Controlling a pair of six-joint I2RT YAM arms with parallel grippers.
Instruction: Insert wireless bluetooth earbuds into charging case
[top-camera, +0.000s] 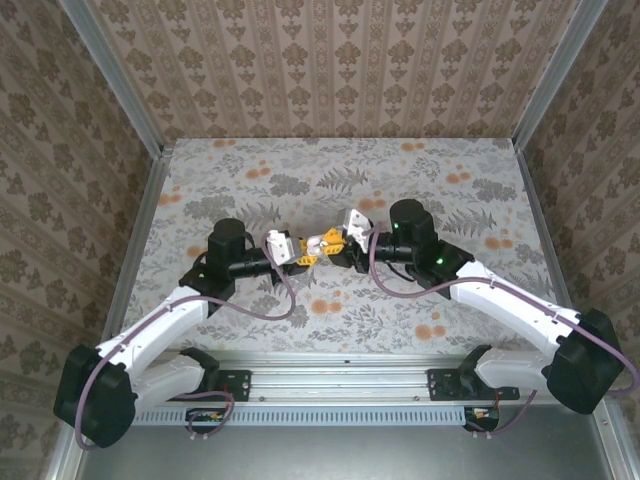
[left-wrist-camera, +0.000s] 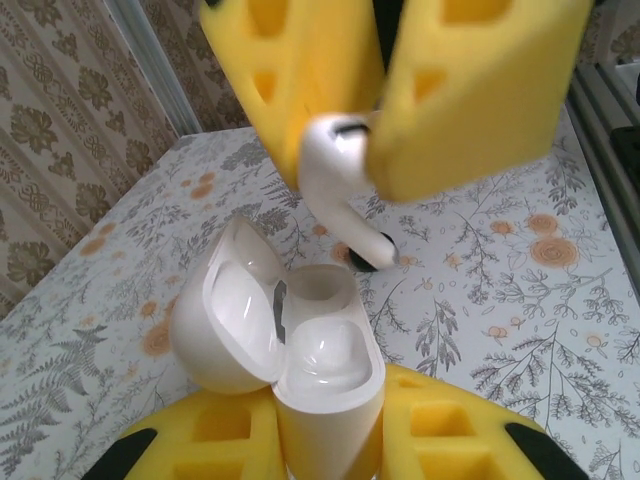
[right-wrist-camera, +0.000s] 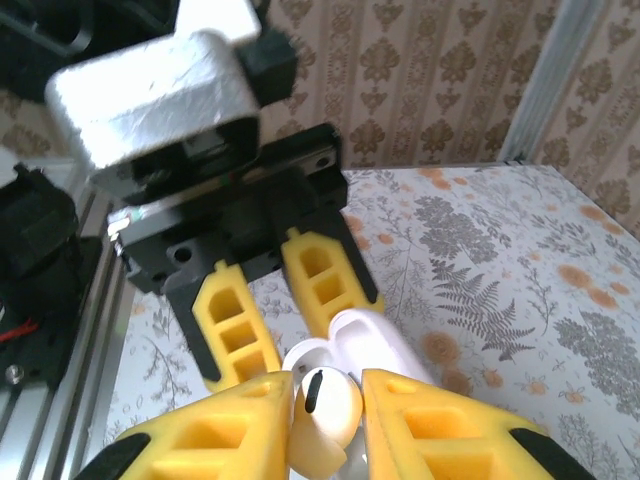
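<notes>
The charging case (left-wrist-camera: 325, 365) stands upright with its lid swung open, to the left as the left wrist camera sees it, and its wells face up. It is held off the table, not lying on it. The left gripper (left-wrist-camera: 325, 445) pinches the case's lower body between its yellow foam fingers. Just above the open case, and apart from it, hangs a white earbud (left-wrist-camera: 335, 175) with its stem pointing down toward the wells. The right gripper (left-wrist-camera: 378, 140) clamps the earbud's head between its own yellow pads. I cannot tell whether either well already holds an earbud.

From overhead, both arms reach inward from their bases at the near edge, elbows pushed outward. Their forearms turn toward each other, so the two grippers meet almost tip to tip over the middle of the floral table (top-camera: 250, 170). A purple cable (top-camera: 285, 300) loops along each arm
</notes>
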